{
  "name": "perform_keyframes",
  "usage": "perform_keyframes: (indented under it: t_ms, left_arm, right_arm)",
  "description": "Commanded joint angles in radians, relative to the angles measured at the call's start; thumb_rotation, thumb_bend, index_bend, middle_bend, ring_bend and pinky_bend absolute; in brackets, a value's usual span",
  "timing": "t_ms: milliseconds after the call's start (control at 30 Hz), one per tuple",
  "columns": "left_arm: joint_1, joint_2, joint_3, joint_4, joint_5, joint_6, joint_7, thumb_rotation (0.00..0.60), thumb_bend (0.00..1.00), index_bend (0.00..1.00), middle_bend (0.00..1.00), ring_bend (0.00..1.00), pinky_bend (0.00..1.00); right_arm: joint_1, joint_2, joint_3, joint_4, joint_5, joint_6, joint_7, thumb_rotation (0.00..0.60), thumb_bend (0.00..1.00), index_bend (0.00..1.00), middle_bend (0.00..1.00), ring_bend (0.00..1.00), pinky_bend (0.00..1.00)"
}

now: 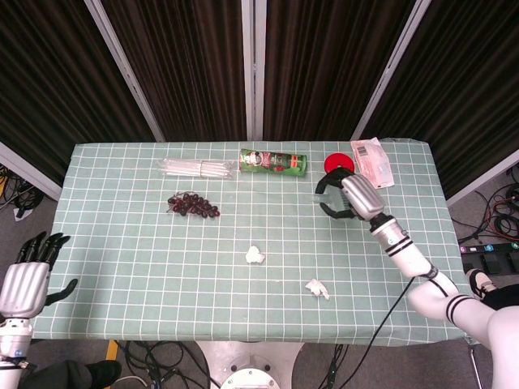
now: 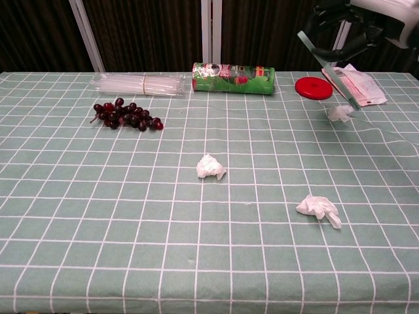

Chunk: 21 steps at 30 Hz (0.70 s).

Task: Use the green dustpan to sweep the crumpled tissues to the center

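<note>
Three crumpled white tissues (image 2: 211, 167), one green dustpan (image 2: 327, 69).
Right hand (image 1: 345, 197) grips the thin dustpan at two o'clock; left hand (image 1: 28, 275) spread, empty.

Table (image 1: 122, 243): carries everything listed here except the hands and the dustpan.
Back row, left to right: bundle of straws (image 1: 197, 168), can (image 1: 272, 161) lying on its side, lid (image 1: 338, 163), packet (image 1: 372, 160) at the far right.
Grapes (image 1: 193, 205): just in front of the bundle of straws, left of centre.
Centre tissue (image 1: 255, 256): mid-table, well in front of the can.
Right tissue (image 1: 317, 288): nearer the front edge, to the right of the centre tissue.
Third tissue (image 2: 338, 113): in front of the packet, right of the lid.
Right hand (image 1: 345, 197): above the table's right part, near the lid, holding the dustpan (image 2: 327, 69) over the third tissue.
Left hand (image 1: 28, 275): off the table's front-left corner.
</note>
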Motion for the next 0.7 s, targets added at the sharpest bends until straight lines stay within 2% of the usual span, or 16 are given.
perform_keyframes:
  t_ms: [33,300,433,533,700]
  left_arm:
    - [-0.001,0.004,-0.002,-0.012,0.0,0.002,0.01,0.6,0.22,0.15,0.12,0.06,0.12]
    - [0.008,0.02,0.002,-0.042,-0.01,0.009,0.03,0.6,0.22,0.15,0.12,0.06,0.12]
    - [0.015,0.021,0.006,-0.043,-0.013,0.013,0.025,0.6,0.22,0.15,0.12,0.06,0.12]
    - [0.02,0.018,0.01,-0.041,-0.014,0.014,0.02,0.6,0.22,0.15,0.12,0.06,0.12]
    - [0.023,0.017,0.012,-0.032,-0.014,0.015,0.008,0.6,0.22,0.15,0.12,0.06,0.11]
  right_arm:
    - [0.002,-0.015,-0.013,0.103,0.014,-0.088,0.047,0.6,0.33,0.73,0.61,0.28,0.22]
    - [0.038,-0.154,-0.065,0.328,-0.04,-0.178,0.136,0.6,0.33,0.74,0.61,0.28,0.22]
    - [0.048,-0.208,-0.086,0.403,-0.062,-0.198,0.186,0.6,0.33,0.74,0.61,0.28,0.22]
    - [0.044,-0.228,-0.099,0.4,-0.085,-0.159,0.258,0.6,0.33,0.74,0.61,0.28,0.22]
    - [0.03,-0.211,-0.134,0.308,-0.149,-0.035,0.335,0.6,0.33,0.74,0.61,0.28,0.22]
